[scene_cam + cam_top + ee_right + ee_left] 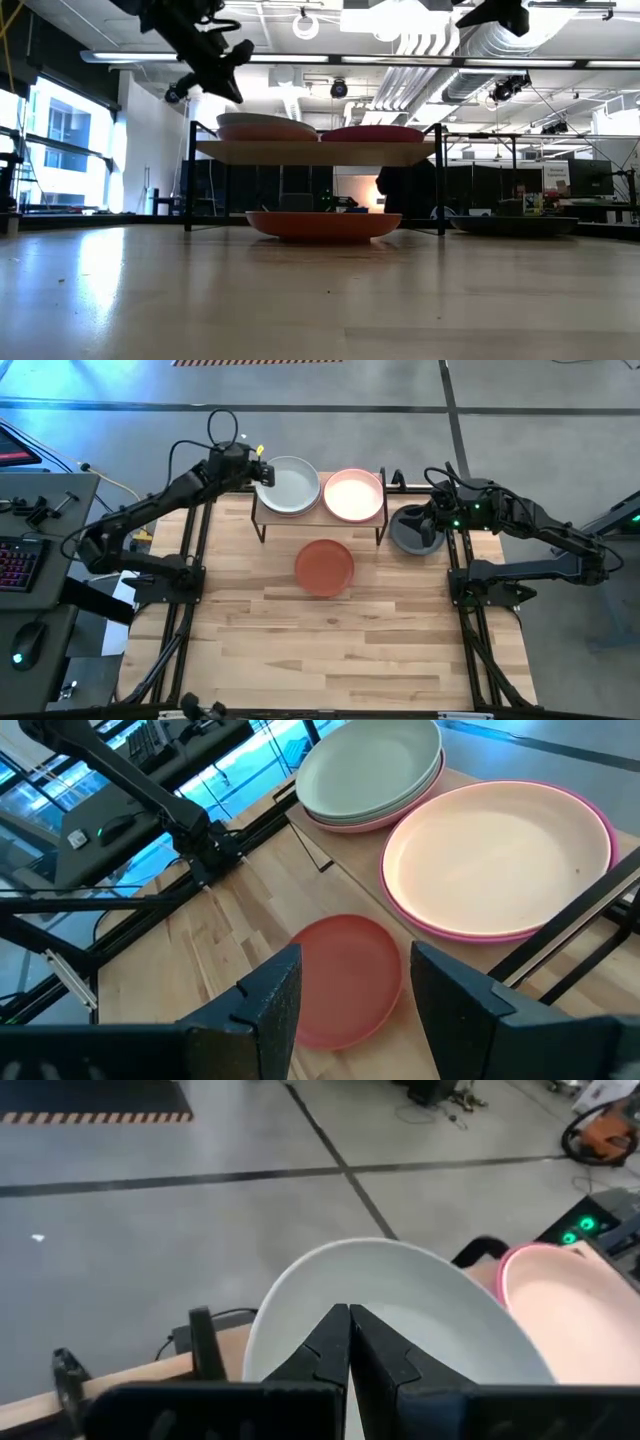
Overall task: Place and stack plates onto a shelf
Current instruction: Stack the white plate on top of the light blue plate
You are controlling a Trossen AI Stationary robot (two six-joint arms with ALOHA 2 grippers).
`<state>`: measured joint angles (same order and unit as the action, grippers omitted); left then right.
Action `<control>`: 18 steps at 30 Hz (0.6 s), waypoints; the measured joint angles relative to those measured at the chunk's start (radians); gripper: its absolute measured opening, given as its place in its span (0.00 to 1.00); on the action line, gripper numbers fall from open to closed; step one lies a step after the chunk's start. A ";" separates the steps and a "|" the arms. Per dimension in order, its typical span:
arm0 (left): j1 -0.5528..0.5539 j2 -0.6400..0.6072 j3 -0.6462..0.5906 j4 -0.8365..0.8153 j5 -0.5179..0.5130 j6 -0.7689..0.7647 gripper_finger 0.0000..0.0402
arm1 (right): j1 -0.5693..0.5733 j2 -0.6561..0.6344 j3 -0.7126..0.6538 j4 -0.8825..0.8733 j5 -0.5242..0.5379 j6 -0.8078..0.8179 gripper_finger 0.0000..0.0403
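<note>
Wood-topped low shelf (320, 518) on thin black legs carries two plate stacks.

High view: pale grey-white round plate (290, 485) tops one stack, peach plate (354, 494) the other; terracotta plate (324, 565) lies on the plank tabletop (330, 650) before the shelf, dark grey plate (410, 530) beside it.
Left wrist view: left claw (348, 1342) pressed together over the pale plate.
Right wrist view: right claw (355, 995) apart, empty.
</note>
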<state>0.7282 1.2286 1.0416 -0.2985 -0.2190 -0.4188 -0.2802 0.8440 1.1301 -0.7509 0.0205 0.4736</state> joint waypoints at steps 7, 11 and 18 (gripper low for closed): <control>0.000 0.071 0.000 -0.005 0.004 -0.038 0.00 | 0.000 0.000 0.000 0.000 0.006 0.017 0.42; 0.000 0.102 0.000 -0.008 0.005 -0.067 0.00 | 0.000 0.000 0.000 0.000 0.005 0.023 0.42; -0.002 0.109 0.000 0.004 0.007 -0.070 0.00 | 0.000 0.000 0.000 0.000 0.006 0.022 0.42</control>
<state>0.7261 1.3376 1.0412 -0.2947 -0.2123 -0.4889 -0.2802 0.8440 1.1301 -0.7509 0.0261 0.4961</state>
